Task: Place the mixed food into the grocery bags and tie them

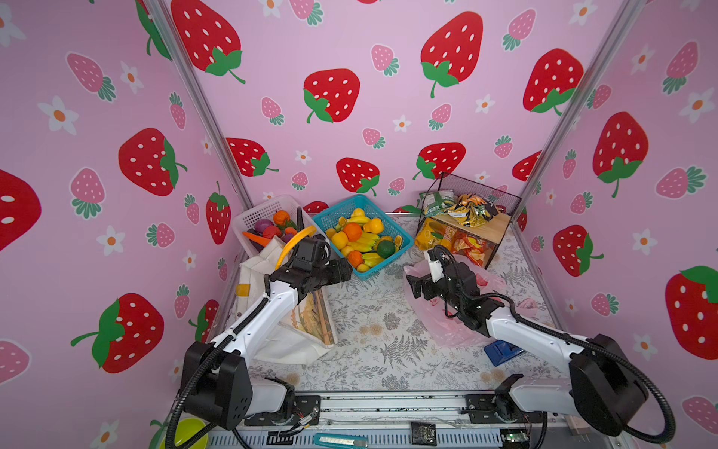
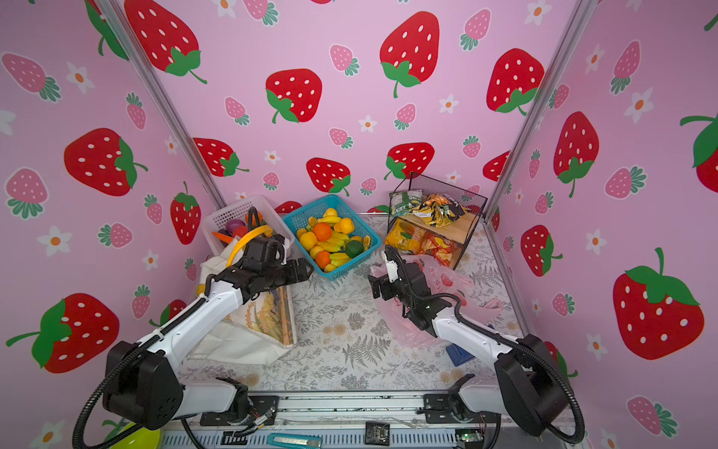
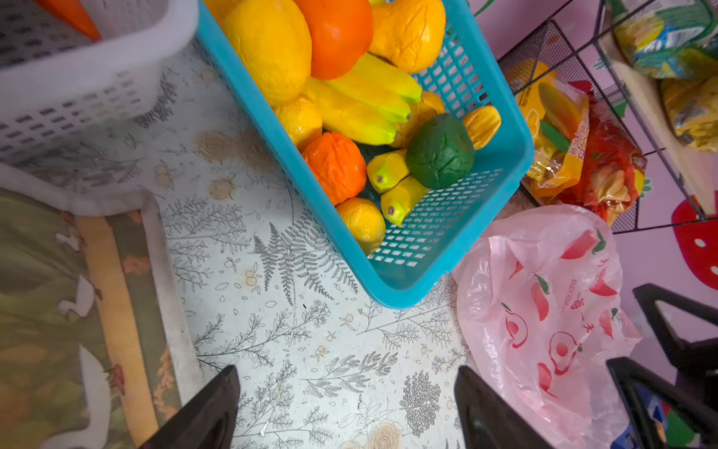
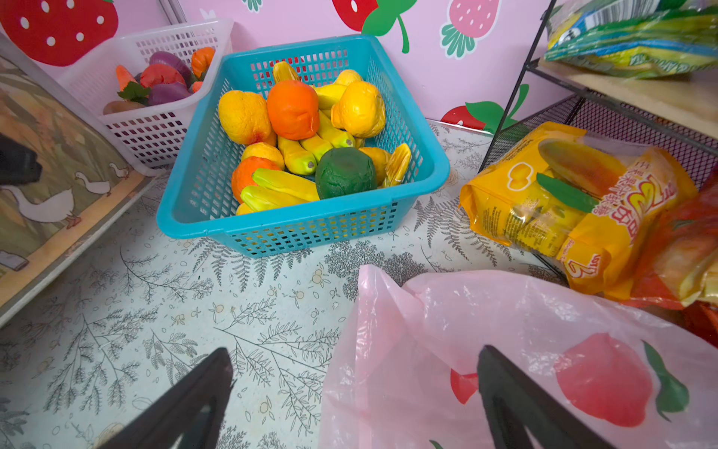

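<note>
Toy fruits fill the blue basket [image 1: 408, 244] [image 3: 516, 155] [image 4: 303, 221]: oranges [image 1: 352, 231] [image 4: 292, 109], yellow ones and a dark green round one [image 1: 385, 248] [image 3: 441, 151] [image 4: 345, 173]. Crinkly snack packets [image 1: 462, 206] lie on the wire shelf's top board. The white canvas tote [image 1: 289, 346] with its yellow handle [image 1: 291, 243] stands at the left, under my left arm. My left gripper [image 1: 345, 272] [image 3: 347, 373] is open and empty just before the basket. The pink plastic bag [image 1: 447, 328] [image 3: 544, 303] [image 4: 505, 322] lies crumpled at the right. Open and empty, my right gripper [image 1: 412, 283] [image 4: 355, 353] hangs over the bag's edge.
A white basket [image 1: 256, 215] of vegetables stands behind the tote. The black wire shelf [image 1: 493, 194] holds big yellow and orange snack bags [image 1: 431, 235] below. A blue object [image 1: 501, 352] lies under my right arm. A green bowl [image 1: 190, 431] sits at the front left.
</note>
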Available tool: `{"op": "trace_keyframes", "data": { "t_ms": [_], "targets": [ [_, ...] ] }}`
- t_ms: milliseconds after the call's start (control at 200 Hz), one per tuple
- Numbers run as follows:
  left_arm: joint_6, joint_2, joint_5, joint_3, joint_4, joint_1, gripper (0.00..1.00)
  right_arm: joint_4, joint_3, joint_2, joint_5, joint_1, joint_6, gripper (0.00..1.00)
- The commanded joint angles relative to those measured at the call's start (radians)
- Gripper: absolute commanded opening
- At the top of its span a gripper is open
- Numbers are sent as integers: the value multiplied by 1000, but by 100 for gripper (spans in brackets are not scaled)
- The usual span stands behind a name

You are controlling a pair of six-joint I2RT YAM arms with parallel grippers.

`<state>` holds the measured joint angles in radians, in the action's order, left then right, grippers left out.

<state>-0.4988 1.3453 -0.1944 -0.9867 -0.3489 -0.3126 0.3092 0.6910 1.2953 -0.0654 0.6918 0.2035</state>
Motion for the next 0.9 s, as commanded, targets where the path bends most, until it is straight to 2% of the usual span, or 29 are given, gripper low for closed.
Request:
{"op": "trace_keyframes", "data": {
  "t_ms": [0, 95, 255, 410, 445, 510, 640, 745, 895],
  "targets": [
    [-75, 3, -50, 80, 92, -24, 88, -6, 59, 21, 13, 5, -17, 100],
    [-116, 16, -44, 138, 165, -66, 88, -19, 74, 35, 14, 5, -25, 100],
    [-152, 60, 33, 192, 251, -168, 88, -49, 95, 45, 3, 4, -45, 100],
    [-191, 90, 51, 270, 367, -213, 89, -92, 134, 54, 3, 5, -62, 100],
    [-192, 97, 88, 283, 384, -230, 89, -99, 146, 55, 21, 3, -61, 100],
    [-185, 114, 113, 289, 396, -268, 89, -103, 174, 61, 93, 4, -65, 99],
    [-167, 140, 170, 297, 406, -344, 90, -79, 225, 91, 361, 6, -58, 94],
    [-170, 159, 178, 318, 437, -368, 90, -52, 243, 129, 587, 21, -72, 88],
    [-161, 179, 177, 321, 448, -389, 90, -28, 248, 163, 614, 93, -190, 78]
  ]
}}
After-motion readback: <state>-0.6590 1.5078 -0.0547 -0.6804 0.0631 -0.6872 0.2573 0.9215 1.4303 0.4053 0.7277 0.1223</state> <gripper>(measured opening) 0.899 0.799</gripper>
